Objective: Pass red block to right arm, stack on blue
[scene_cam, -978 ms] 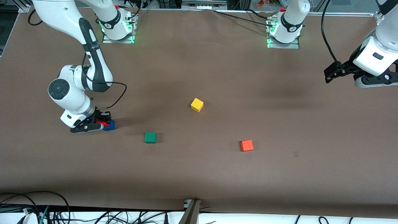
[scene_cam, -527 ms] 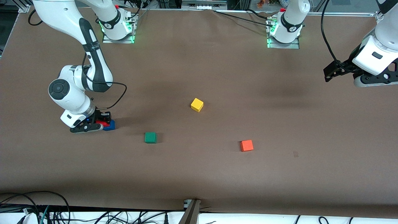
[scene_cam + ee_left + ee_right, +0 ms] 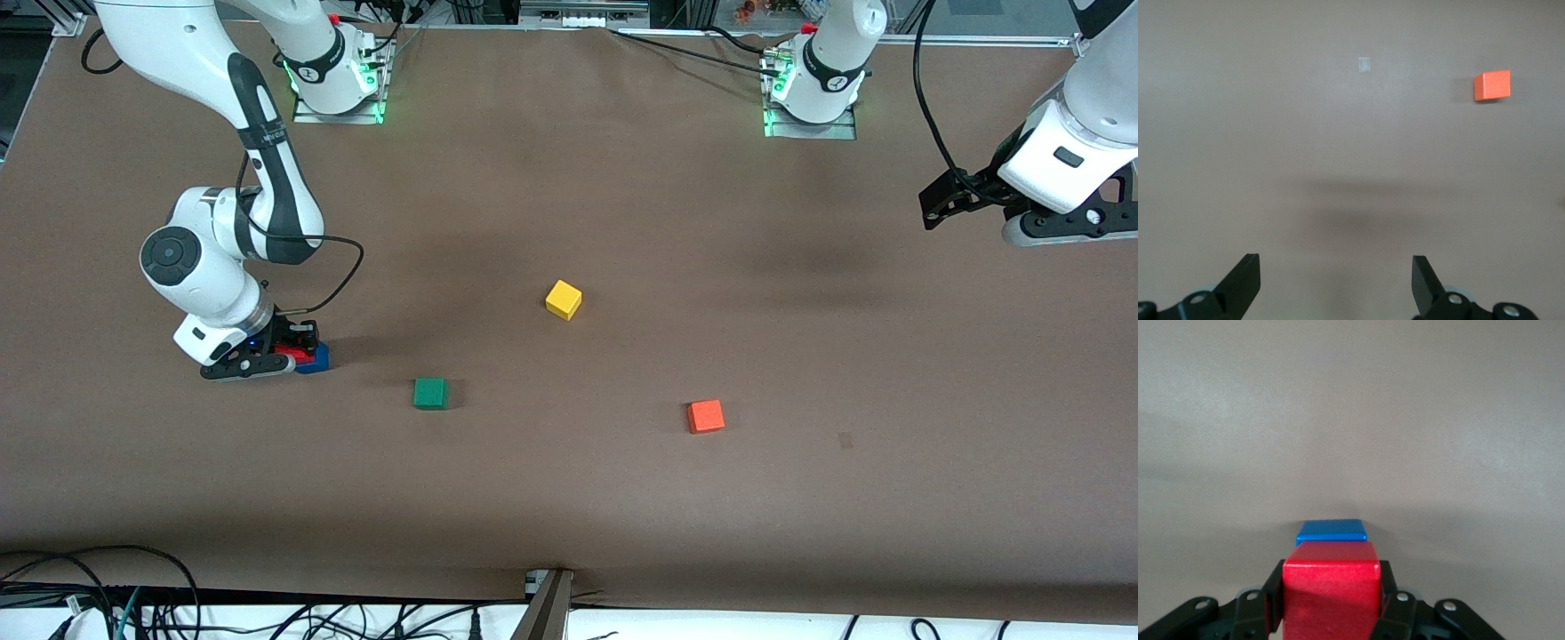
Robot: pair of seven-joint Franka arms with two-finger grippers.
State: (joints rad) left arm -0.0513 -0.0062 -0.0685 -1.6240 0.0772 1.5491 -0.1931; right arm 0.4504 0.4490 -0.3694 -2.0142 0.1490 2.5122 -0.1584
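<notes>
My right gripper (image 3: 283,354) is shut on the red block (image 3: 300,355) low at the right arm's end of the table. In the right wrist view the red block (image 3: 1331,593) fills the space between the fingers of the right gripper (image 3: 1331,588). The blue cube (image 3: 317,358) lies directly under it, and one blue edge (image 3: 1331,531) shows past the red. I cannot tell whether the two touch. My left gripper (image 3: 1067,229) hangs open and empty over the left arm's end of the table. In the left wrist view the left gripper (image 3: 1335,283) has bare table under it.
An orange-red cube (image 3: 705,416) lies nearer the front camera toward the left arm's end; it also shows in the left wrist view (image 3: 1491,85). A green cube (image 3: 430,393) and a yellow cube (image 3: 563,300) lie mid-table. Cables run along the front edge.
The left arm has drifted a little toward its base end. The right gripper with the red block has stayed over the blue cube.
</notes>
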